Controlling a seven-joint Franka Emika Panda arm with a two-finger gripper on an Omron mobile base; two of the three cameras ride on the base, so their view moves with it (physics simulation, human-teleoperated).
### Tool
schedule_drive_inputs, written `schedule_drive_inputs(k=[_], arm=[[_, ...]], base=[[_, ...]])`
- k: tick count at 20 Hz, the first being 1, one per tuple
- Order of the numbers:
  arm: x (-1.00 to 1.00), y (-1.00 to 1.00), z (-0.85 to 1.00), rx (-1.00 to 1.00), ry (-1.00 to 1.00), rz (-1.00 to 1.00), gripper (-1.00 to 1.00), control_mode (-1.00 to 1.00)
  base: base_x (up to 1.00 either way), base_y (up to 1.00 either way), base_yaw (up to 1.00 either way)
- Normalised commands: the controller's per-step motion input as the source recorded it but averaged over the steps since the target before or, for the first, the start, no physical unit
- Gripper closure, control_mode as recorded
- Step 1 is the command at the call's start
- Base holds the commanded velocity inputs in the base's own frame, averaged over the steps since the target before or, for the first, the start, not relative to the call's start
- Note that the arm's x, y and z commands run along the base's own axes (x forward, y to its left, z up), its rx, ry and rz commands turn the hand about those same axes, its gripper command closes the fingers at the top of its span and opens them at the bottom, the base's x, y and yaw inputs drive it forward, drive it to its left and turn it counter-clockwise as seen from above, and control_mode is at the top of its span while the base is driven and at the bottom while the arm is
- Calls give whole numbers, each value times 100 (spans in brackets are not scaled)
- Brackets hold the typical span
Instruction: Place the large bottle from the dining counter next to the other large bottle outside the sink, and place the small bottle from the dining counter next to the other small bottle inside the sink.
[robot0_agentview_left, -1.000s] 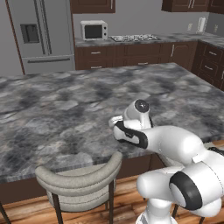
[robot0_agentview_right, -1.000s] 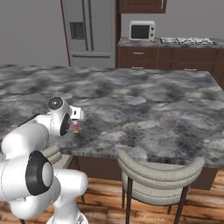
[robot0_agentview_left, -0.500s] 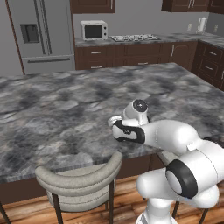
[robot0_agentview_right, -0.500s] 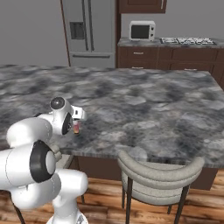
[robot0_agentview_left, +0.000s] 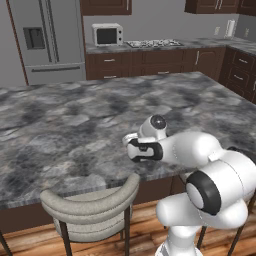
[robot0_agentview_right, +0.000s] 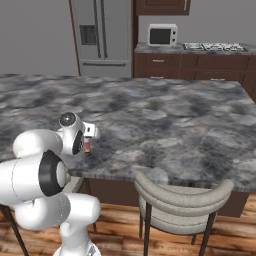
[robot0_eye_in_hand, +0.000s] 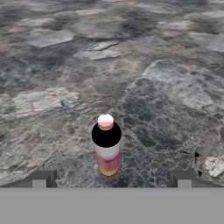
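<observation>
The small bottle (robot0_eye_in_hand: 106, 149) stands upright on the dining counter (robot0_agentview_left: 75, 125), with a pale pink cap, a black shoulder, a pale upper part and an orange-yellow lower part. It also appears just under my hand as the small bottle (robot0_agentview_right: 87, 145), near the counter's front edge. My gripper (robot0_eye_in_hand: 111, 181) is open, its fingertips (robot0_eye_in_hand: 41, 179) standing wide on either side of the bottle without touching it. From the left base view the gripper (robot0_agentview_left: 130, 145) hangs low over the dining counter (robot0_agentview_right: 165, 120). The large bottle, the sink and the other bottles are out of view.
A grey curved-back stool (robot0_agentview_left: 90, 202) stands at the counter's near edge, seen as the stool (robot0_agentview_right: 182, 195) from the right. Far behind are a fridge (robot0_agentview_left: 45, 40), a microwave (robot0_agentview_left: 107, 35) and a stove top (robot0_agentview_left: 152, 43).
My arm has folded slightly closer to the base. The hand stays over the small bottle, and the gripper stays open.
</observation>
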Motion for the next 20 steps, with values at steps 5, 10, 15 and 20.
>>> schedule_drive_inputs(k=[5, 10, 15, 20], arm=[[6, 5, -12, 0, 0, 0, -100, -100], [13, 1, -5, 0, 0, 0, -100, -100], [15, 0, -8, 0, 0, 0, -100, -100], [13, 1, -10, 0, 0, 0, -100, -100]], base=[[0, 0, 0], [0, 0, 0], [0, 0, 0], [0, 0, 0]])
